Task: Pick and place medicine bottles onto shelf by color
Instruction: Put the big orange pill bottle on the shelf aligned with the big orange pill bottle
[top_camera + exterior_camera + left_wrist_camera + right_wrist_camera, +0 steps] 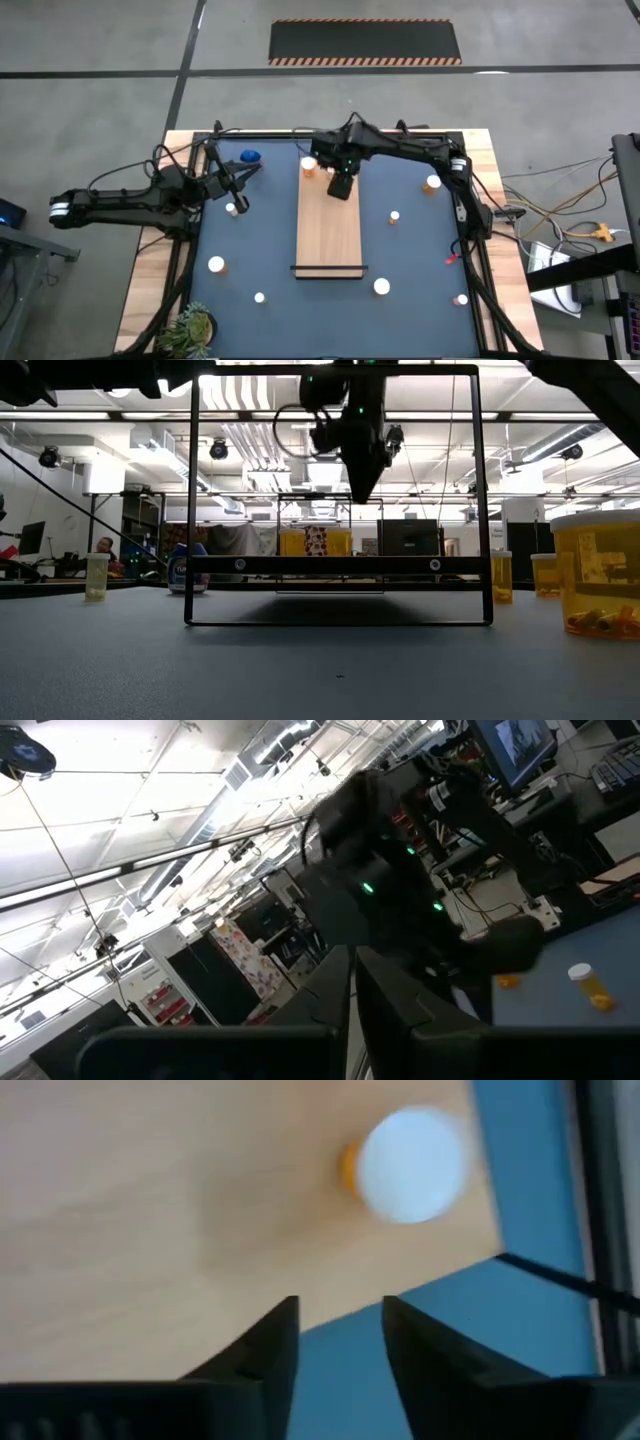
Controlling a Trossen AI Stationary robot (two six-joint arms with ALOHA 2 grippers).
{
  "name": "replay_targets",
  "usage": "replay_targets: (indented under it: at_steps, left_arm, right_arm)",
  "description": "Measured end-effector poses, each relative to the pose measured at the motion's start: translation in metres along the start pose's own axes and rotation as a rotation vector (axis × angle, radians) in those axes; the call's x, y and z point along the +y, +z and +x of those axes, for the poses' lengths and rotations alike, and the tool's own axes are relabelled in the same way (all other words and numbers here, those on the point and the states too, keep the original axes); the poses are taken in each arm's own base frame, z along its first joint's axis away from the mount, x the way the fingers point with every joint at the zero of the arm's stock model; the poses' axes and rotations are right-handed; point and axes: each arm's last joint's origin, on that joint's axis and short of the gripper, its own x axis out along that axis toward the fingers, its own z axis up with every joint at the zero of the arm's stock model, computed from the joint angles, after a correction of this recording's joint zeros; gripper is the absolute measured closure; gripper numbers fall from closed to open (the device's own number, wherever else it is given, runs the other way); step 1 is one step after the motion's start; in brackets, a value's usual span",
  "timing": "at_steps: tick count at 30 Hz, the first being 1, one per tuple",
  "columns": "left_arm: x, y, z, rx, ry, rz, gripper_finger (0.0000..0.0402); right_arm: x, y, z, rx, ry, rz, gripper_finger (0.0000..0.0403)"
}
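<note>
The right claw [341, 186] is held above the shelf [330, 235], near its far end. In the right wrist view its fingers [262, 1345] stand apart with a clear gap between them, and nothing is pinched. The low view shows the right claw [362, 488] raised well clear of the shelf board.

Just beyond the claw, at the far left corner of the shelf, one amber bottle [309, 165] with a white cap [411, 1164] stands upright, its long axis vertical. It is apart from the fingers and is judged to be already placed.

The shelf runs lengthwise from the claw toward the near edge of the counter [250, 240], and its dark end lies farthest from the claw.

The remaining bottles stand on the counter to either side. To the right of the claw, a small bottle [395, 216] beside the shelf and a larger one [432, 183] farther out are the nearest; the right arm is judged better placed for these. More lie toward the near right corner. The blue bottle [250, 156] lies well to the left of the claw, close to the left arm.

The left claw [238, 190] waits over the left side of the counter, pressed together and empty, with a capped bottle [232, 209] just beside it.
</note>
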Motion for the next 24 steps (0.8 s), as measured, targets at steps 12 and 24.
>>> replay_targets:
  at_steps: [12,24]
  left_arm:
    - [0.000,0.000,0.000,0.001,-0.001,0.000,0.0398]
    - [0.000,0.000,0.000,0.001,-0.001,0.000,0.0398]
  right_arm:
    - [0.006,0.002,0.065,-0.075,-0.106,-0.111,0.0392]
    - [-0.002,0.009,0.064,-0.151,-0.147,-0.115,0.0392]
